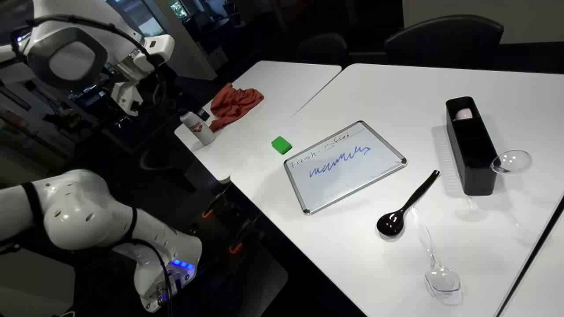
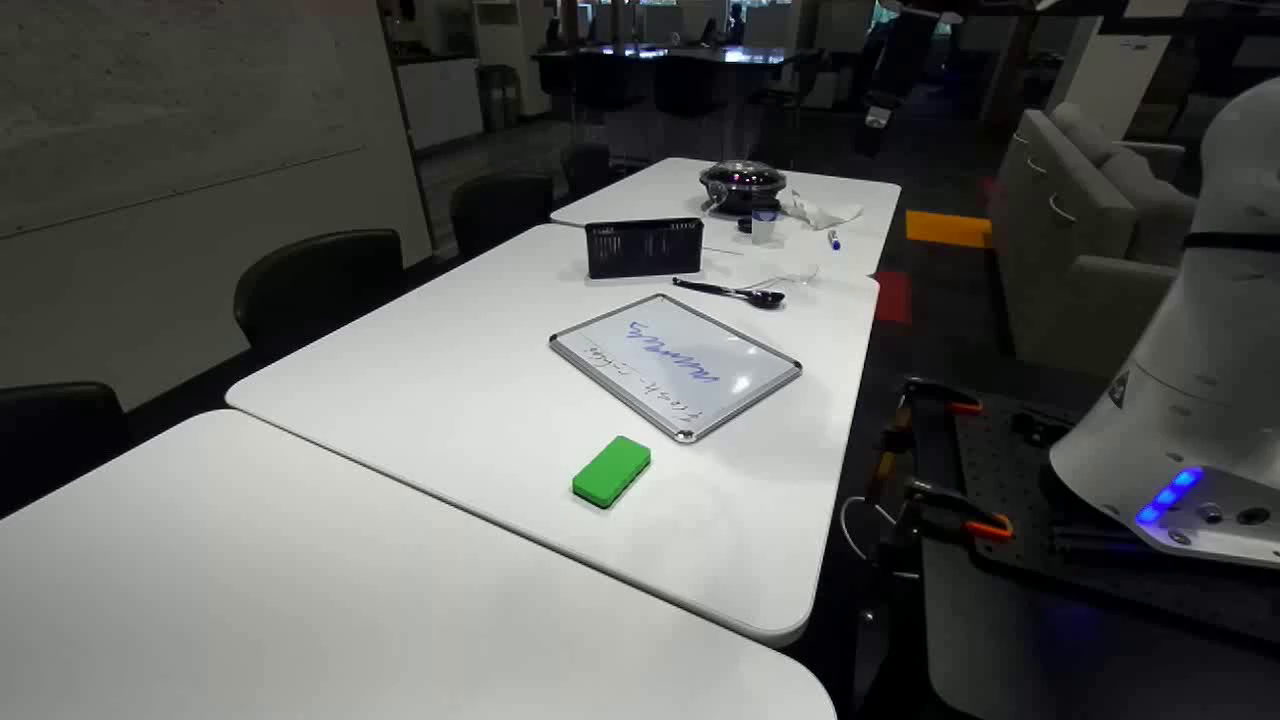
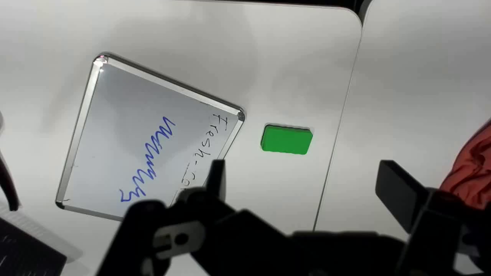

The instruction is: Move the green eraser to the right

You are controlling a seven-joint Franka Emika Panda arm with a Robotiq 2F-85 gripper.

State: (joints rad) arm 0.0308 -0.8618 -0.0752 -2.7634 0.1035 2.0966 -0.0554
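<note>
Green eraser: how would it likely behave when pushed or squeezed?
The green eraser lies flat on a broad face, so it will probably slide rather than roll or tip. Its even block shape suggests it should hold form when squeezed. The smooth-looking table may offer little drag.

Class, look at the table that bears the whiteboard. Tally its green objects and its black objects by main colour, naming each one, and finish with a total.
Green: 1 (eraser)
Black: 2 (serving spoon, open-topped box)
Total: 3
</note>
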